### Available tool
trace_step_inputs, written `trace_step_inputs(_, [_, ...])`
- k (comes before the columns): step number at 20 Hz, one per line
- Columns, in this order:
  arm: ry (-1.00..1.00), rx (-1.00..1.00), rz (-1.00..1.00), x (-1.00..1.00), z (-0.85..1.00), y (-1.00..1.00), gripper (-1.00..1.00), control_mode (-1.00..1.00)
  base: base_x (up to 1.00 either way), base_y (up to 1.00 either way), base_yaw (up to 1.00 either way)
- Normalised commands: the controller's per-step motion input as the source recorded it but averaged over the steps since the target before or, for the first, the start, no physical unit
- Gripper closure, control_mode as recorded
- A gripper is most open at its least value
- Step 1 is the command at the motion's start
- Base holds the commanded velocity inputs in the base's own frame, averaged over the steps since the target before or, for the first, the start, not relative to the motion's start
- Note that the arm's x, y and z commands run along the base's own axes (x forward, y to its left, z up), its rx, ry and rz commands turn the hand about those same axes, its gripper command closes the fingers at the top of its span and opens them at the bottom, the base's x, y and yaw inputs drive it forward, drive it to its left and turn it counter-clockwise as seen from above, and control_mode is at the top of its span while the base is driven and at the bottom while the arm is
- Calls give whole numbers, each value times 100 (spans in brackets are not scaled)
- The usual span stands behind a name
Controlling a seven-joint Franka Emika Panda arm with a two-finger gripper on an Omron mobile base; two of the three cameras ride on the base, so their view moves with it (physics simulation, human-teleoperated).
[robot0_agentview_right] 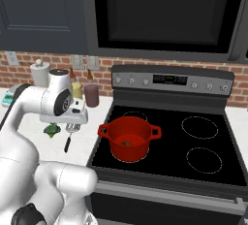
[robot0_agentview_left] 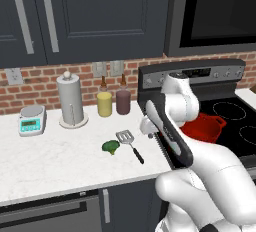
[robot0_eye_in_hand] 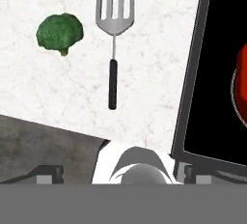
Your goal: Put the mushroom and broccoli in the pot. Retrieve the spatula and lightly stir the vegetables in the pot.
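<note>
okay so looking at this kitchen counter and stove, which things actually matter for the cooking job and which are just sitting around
Part of the job: broccoli, spatula, red pot with a small dark lump inside it, likely the mushroom.

Just sitting around: paper towel holder, kitchen scale, two condiment bottles.

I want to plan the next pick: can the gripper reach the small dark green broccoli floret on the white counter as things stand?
Probably yes. The gripper is open above the counter, and the small dark green broccoli floret lies bare beside the slotted silver-grey spatula, apart from it, with nothing over it.
</note>
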Motion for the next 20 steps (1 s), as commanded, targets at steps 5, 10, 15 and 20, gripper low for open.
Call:
trace_step_inputs(5, [27, -16, 3, 17, -15, 84, -100, -100, 0, 0, 0])
trace_step_inputs(10, [16, -12, 7, 2, -19, 30, -100, -100, 0, 0, 0])
trace_step_inputs(15, [1, -1, 0, 29, -31, 43, -100, -100, 0, 0, 0])
trace_step_inputs(20, [-1, 0, 0, 37, -29, 43, -100, -100, 0, 0, 0])
